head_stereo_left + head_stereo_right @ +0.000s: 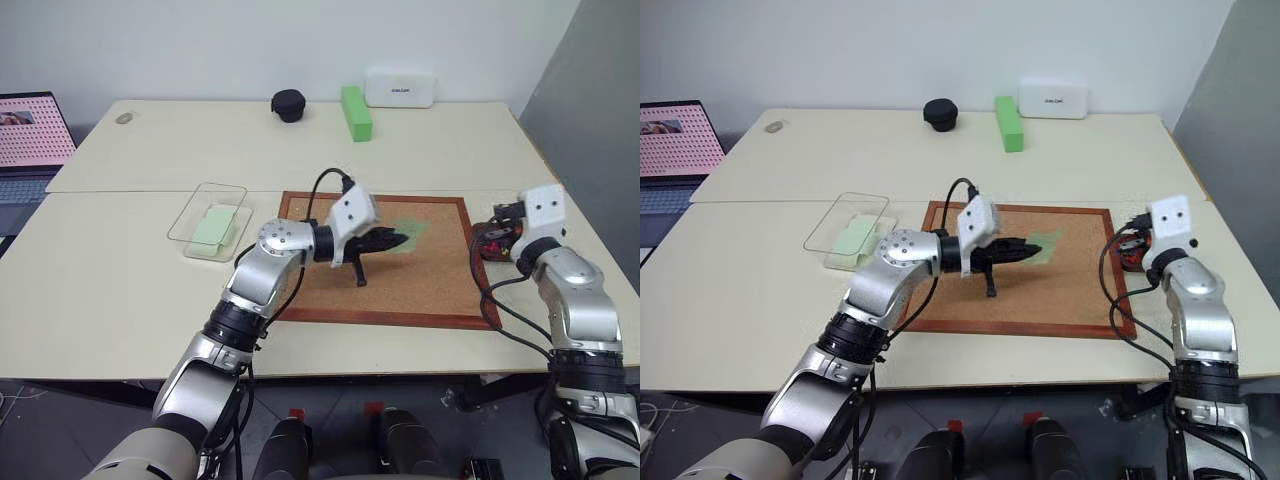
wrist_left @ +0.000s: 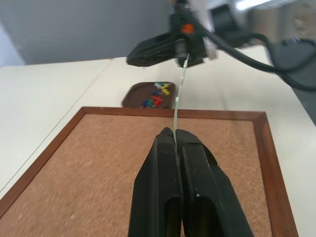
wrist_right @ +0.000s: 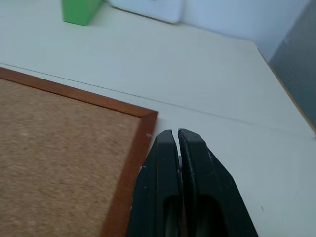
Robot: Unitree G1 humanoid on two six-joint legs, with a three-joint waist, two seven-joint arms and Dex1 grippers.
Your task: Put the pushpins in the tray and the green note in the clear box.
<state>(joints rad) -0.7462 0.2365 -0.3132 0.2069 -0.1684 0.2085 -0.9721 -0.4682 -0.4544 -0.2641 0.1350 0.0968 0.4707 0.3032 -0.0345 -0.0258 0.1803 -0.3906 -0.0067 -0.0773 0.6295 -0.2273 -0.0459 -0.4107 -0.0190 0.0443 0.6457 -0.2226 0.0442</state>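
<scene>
Cork board [image 1: 420, 285], left fingers [image 2: 174, 143] pinching green note [image 1: 408, 232], right fingers [image 3: 177, 143] closed, empty

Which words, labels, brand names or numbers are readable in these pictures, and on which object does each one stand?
No text can be read here.
White box at the table's far edge: small dark lettering, too small to read.
Laptop screen: a pink patterned page, with no legible words.

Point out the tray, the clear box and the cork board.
tray [image 2: 138, 94]: left wrist view, bare rim at one end.
clear box [image 1: 190, 213]: left eye view, near-left wall.
cork board [image 1: 420, 285]: left eye view, bare cork surface.
</scene>
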